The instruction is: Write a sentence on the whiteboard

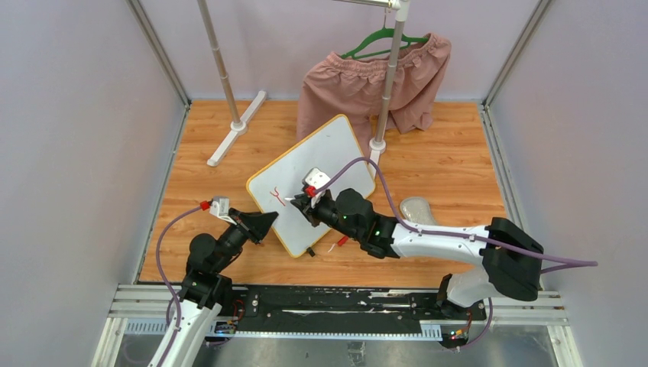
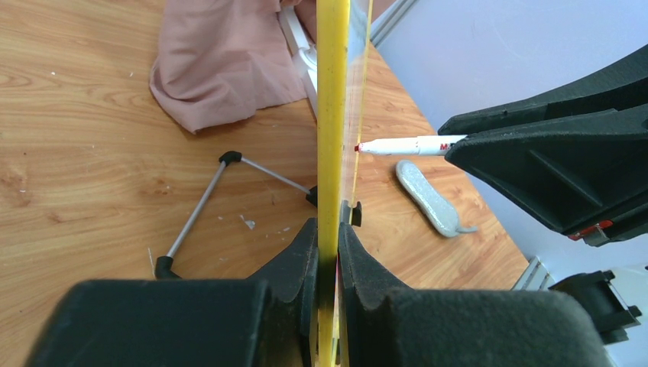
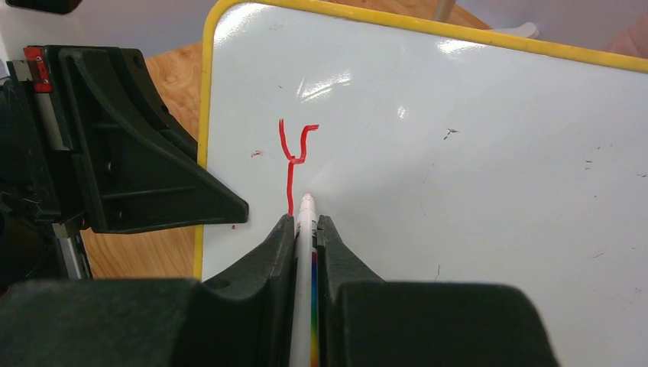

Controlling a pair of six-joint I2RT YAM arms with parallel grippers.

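Found whiteboard (image 1: 336, 153) mid-table, one red letter of sentence (image 3: 294, 153) down.
Noted left gripper (image 1: 267, 223) clamped on yellow frame edge; judged board light, stiff, slick-faced, best gripped at frame. Recorded right gripper (image 3: 306, 229) closed on marker (image 2: 405, 145), tip at board.

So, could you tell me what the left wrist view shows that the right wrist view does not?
Only the left wrist: the whiteboard edge-on, a wire leg behind it, a grey pad. Only the right wrist: the board's white face with a red Y-shaped stroke. Both: the yellow frame, the marker in the right gripper, the left gripper clamping the frame.
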